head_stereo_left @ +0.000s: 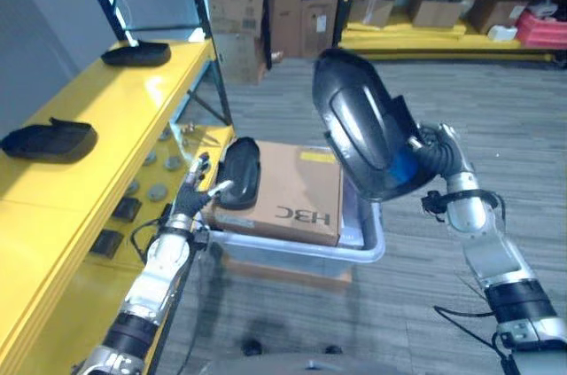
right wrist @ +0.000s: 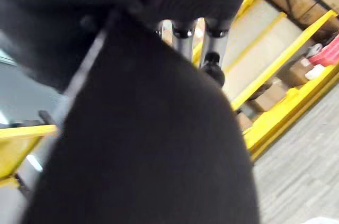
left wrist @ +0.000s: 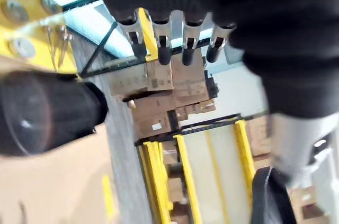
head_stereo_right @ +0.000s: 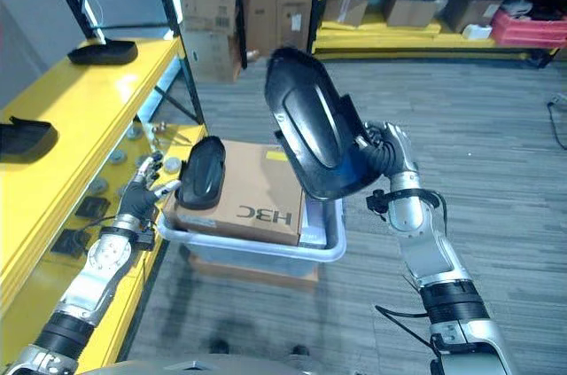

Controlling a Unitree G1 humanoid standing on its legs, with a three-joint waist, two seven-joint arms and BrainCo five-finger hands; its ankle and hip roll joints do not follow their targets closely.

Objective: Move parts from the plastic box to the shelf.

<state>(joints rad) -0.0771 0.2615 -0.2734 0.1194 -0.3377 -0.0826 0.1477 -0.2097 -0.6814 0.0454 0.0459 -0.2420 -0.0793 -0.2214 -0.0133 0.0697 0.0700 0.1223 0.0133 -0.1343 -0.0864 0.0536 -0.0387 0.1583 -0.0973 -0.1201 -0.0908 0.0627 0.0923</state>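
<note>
Your right hand [head_stereo_left: 431,155] holds a large, glossy black moulded part [head_stereo_left: 361,123] raised above the plastic box [head_stereo_left: 354,251]; its fingers are curled round the part's lower edge. The part is a rounded, elongated shell with a smooth recessed panel on its face.

Your left hand [head_stereo_left: 197,187] hovers at the box's left corner, fingers straight and relaxed, gripping nothing. Just beside it a smaller, oval black part [head_stereo_left: 239,171] leans on a flat brown cardboard box [head_stereo_left: 292,191] that lies on top of the translucent, grey-white box.

To your left, the yellow shelf [head_stereo_left: 97,118] has a smooth, shiny top. 2 flat matte-black parts already sit on it: a near one [head_stereo_left: 46,140] and a far one [head_stereo_left: 135,54], well apart.

Brown cartons [head_stereo_left: 266,3] are stacked in the background.
</note>
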